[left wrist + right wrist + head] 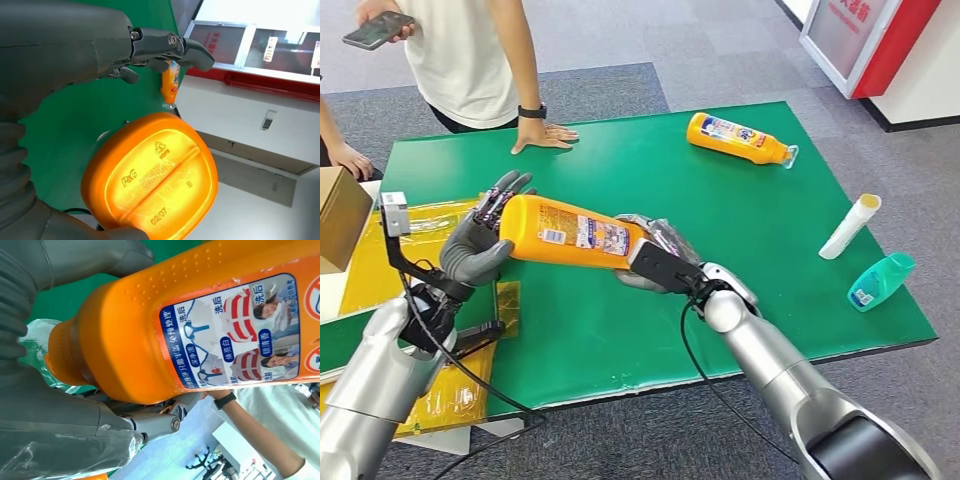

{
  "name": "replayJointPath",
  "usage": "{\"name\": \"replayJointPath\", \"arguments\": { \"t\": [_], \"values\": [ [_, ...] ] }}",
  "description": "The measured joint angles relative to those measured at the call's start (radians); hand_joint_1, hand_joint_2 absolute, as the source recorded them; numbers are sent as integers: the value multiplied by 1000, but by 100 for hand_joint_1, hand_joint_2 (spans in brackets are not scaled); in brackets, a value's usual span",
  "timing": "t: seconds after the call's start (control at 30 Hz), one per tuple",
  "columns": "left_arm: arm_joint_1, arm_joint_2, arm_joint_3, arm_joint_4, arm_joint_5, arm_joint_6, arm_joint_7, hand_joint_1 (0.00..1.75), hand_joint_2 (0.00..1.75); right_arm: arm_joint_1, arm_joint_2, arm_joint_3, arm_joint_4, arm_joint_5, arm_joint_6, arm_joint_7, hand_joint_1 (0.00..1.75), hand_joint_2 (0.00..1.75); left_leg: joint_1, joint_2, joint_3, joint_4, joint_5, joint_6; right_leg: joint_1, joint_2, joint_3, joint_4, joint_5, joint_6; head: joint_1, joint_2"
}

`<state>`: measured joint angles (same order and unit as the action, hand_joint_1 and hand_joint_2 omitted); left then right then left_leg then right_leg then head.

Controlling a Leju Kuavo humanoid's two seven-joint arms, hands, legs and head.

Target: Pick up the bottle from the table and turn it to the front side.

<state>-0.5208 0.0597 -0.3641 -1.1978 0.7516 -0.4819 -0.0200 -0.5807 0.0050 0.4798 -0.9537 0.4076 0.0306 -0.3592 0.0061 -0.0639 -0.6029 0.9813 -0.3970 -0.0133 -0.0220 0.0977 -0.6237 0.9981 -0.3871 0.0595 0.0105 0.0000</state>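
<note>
Orange plastic detergent bottle [565,233] lifted off green worktop [743,230], lying sideways between both hands: left hand [478,240] fingers cupping base, right hand [656,255] gripping neck. Pickup done; front-side turn seemingly unfinished.

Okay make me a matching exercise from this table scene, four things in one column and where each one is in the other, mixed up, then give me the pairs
Things:
1. orange bottle
2. second orange bottle
3. white tube
4. teal bottle

Places:
A. lying at the green mat's far edge
B. lying nearest the mat's right front corner
C. held off the mat between the left hand and right hand
D. lying just beyond the teal bottle

Pairs: 1-C, 2-A, 3-D, 4-B
</note>
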Motion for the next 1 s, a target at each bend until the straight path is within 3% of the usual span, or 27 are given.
{"name": "replayJointPath", "arguments": {
  "t": [0.6, 1.0],
  "values": [
    [-18, 10, -63, 32, 0, -107, -24, 0, 175, -72, 9, 12, 0, -10, 11, 12, 175, 175, 0, 0, 0, 0, 1, -1, 0, 0, -1, 0, 1, -1, 0, 0],
    [-19, 18, -70, 35, -8, -109, -36, 0, 175, -82, 9, 19, 5, -15, 16, 13, 175, 175, 0, 0, -1, 0, 1, -1, 0, 0, -1, 0, 1, 0, 0, 0]
  ]
}}
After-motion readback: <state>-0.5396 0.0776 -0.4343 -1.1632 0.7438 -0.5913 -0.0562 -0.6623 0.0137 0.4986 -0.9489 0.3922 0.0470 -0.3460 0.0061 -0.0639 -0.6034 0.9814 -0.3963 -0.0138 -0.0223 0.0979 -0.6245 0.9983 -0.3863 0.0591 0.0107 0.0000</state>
